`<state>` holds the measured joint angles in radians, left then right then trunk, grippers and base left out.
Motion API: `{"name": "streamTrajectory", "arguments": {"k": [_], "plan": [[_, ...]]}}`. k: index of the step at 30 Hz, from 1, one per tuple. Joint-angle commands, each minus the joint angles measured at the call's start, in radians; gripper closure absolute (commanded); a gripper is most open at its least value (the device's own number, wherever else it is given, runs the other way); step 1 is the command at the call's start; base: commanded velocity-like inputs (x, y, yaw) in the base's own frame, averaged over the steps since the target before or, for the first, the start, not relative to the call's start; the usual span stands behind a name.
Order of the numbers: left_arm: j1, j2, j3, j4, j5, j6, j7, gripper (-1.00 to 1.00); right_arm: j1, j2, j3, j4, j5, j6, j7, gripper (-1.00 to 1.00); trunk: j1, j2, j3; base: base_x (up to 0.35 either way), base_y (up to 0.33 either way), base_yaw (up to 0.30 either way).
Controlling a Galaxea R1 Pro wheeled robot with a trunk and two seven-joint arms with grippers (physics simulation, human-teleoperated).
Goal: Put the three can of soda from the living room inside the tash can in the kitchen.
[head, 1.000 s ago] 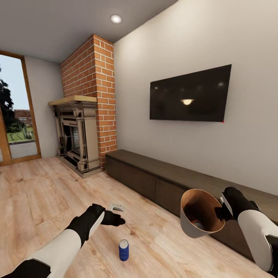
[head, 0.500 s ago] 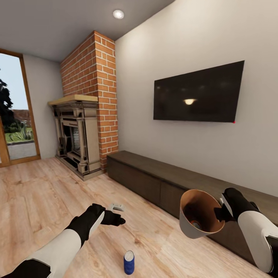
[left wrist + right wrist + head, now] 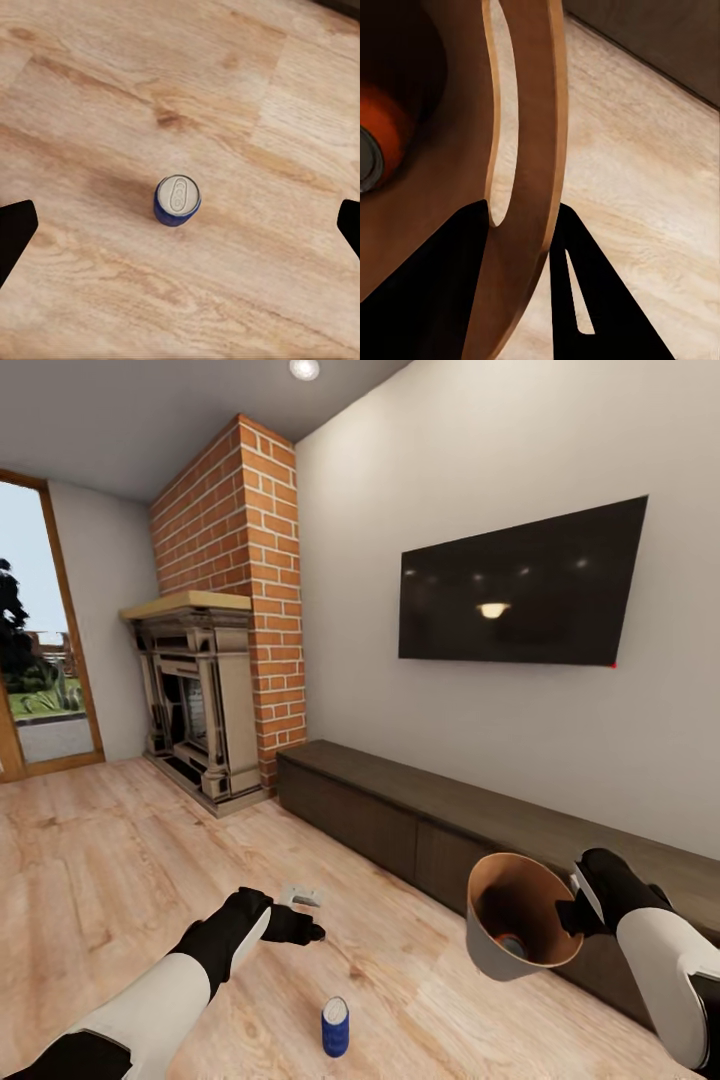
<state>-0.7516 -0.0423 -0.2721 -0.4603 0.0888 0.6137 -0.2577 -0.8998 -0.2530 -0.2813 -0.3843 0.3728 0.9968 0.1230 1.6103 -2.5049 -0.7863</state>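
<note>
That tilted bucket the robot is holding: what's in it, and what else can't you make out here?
- Trash can contents: an orange can shows, cut off by the right wrist view's edge; the wall could hide more.
- Pale object on the floor, head view: too small, partly behind the left gripper.
- Blue can: its markings are unreadable.

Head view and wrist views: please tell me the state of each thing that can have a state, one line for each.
blue soda can: upright on the wood floor, free.
trash can: tilted, lifted off the floor, held by its rim.
orange soda can: lying inside the trash can.
left gripper: open, above the blue soda can.
right gripper: shut on the trash can rim.
TV: off.
</note>
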Motion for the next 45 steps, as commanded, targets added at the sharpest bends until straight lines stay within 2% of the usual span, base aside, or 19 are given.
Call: {"name": "streamTrajectory", "arguments": {"k": [1,13,26,36,45], "plan": [[0.000,0.000,0.000,0.000,0.000,0.000,0.000,-1.00,-0.001,0.000,-0.002,-0.001,-0.014,0.000,0.003,1.00,0.000,-0.001,-0.004,0.000,0.000,0.000],[0.000,-0.001,0.001,0.002,0.000,-0.012,-0.001,-1.00,0.001,-0.001,-0.001,-0.002,-0.014,0.000,0.003,1.00,0.006,-0.003,-0.050,0.000,0.000,0.000],[0.000,-0.001,0.001,0.000,0.000,-0.015,-0.001,-1.00,-0.010,-0.012,-0.002,-0.012,-0.012,0.022,0.006,1.00,0.006,-0.003,-0.050,0.000,0.000,0.000],[0.001,-0.001,0.001,0.003,0.000,-0.015,-0.002,-1.00,-0.014,-0.005,-0.001,-0.006,-0.012,0.033,0.005,1.00,0.006,-0.003,-0.050,0.012,0.000,0.000],[0.001,-0.002,-0.001,0.007,0.000,-0.014,-0.002,-1.00,-0.013,-0.002,0.002,-0.004,-0.011,0.032,0.001,1.00,0.006,-0.003,-0.050,0.260,0.000,0.000]]}}
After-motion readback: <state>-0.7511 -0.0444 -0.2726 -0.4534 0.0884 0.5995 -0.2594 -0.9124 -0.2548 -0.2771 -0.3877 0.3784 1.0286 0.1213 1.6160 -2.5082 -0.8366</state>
